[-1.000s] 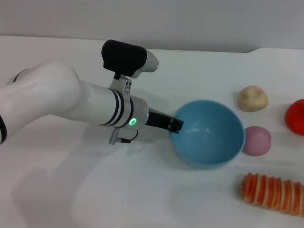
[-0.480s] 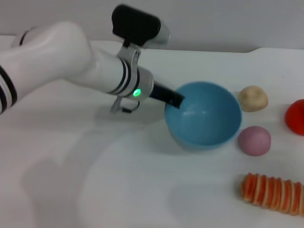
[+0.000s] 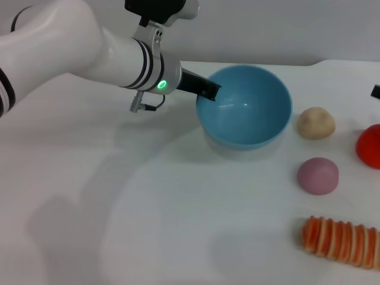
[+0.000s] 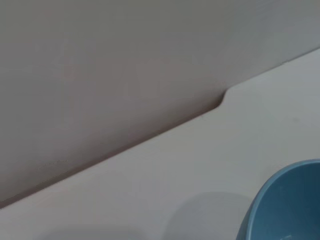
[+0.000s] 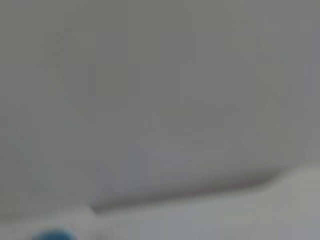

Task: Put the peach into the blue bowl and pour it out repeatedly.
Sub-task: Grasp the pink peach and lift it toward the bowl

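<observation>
The light blue bowl [image 3: 246, 110] is held tilted above the white table, its opening turned toward me, and it is empty. My left gripper [image 3: 208, 92] is shut on the bowl's near-left rim. The bowl's edge also shows in the left wrist view [image 4: 285, 205]. The pink-mauve peach [image 3: 317, 176] lies on the table to the front right of the bowl, apart from it. A small dark piece at the right edge of the head view [image 3: 376, 91] may be my right gripper; its state does not show.
A beige lumpy round thing [image 3: 316, 123] lies just right of the bowl. A bright red round fruit [image 3: 370, 146] sits at the right edge. An orange ridged thing [image 3: 341, 241] lies at the front right. The table's back edge meets a grey wall.
My left arm has lifted the bowl and carried it back and to the left, away from the peach. The peach has stayed in place on the table.
</observation>
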Controlling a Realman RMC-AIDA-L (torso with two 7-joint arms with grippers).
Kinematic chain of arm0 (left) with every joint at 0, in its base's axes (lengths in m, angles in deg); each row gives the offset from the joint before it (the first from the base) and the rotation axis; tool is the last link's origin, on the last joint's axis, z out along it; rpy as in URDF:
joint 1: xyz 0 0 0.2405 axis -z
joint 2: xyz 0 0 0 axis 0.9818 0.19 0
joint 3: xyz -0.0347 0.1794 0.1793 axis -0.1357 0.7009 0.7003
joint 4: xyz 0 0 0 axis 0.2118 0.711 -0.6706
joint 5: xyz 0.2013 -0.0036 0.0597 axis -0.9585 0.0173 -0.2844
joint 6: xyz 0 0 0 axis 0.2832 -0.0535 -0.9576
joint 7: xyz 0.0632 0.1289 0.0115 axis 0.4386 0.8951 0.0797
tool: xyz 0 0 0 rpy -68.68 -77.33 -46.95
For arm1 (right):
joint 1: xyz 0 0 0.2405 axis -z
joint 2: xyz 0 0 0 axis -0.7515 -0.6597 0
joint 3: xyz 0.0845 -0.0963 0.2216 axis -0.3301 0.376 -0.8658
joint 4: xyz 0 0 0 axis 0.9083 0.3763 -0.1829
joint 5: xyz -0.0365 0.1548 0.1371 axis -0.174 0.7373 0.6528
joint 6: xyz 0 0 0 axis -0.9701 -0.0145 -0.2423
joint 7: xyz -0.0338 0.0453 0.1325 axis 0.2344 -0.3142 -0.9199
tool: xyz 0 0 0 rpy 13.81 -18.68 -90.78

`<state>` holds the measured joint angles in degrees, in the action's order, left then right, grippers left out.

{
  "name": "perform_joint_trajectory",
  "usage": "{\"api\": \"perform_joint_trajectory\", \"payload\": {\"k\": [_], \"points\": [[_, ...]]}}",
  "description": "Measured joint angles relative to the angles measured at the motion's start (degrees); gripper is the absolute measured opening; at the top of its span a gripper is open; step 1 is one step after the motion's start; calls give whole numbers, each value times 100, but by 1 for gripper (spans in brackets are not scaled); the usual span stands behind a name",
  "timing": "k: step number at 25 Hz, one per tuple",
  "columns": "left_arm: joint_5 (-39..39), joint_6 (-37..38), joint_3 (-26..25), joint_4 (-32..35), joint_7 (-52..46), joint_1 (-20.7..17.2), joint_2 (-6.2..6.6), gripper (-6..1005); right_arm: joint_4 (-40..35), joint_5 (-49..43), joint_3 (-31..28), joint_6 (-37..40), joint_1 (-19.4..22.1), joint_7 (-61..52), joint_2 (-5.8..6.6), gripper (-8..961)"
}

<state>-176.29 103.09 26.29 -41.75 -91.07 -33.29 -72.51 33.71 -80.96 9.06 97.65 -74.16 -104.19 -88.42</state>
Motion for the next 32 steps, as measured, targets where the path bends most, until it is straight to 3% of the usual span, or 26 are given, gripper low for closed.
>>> {"api": "perform_joint_trajectory", "payload": {"k": [3, 7, 13, 20, 26, 32], "points": [[-11, -113, -62, -63, -1, 0, 4, -1, -735, -1240, 90, 275, -182, -1164, 4, 756], [-15, -251, -80, -170, -3, 4, 3, -2, -996, -2100, 310, 764, -423, -1525, 2, 757], [-16, -326, -85, -229, -4, 32, -12, -2, -571, -2299, 1372, 539, -511, -1621, -29, 757], [-15, -395, -85, -241, -1, 10, -15, -1, 2, -2410, 1842, -106, -562, -1707, -30, 756], [24, -542, -39, -255, 1, -21, -29, -1, 351, -1756, 2335, -650, -548, -1520, -42, 751], [30, -561, -20, -264, 1, -26, -41, -2, 556, -1623, 2458, -769, -573, -1320, -44, 718]]}}
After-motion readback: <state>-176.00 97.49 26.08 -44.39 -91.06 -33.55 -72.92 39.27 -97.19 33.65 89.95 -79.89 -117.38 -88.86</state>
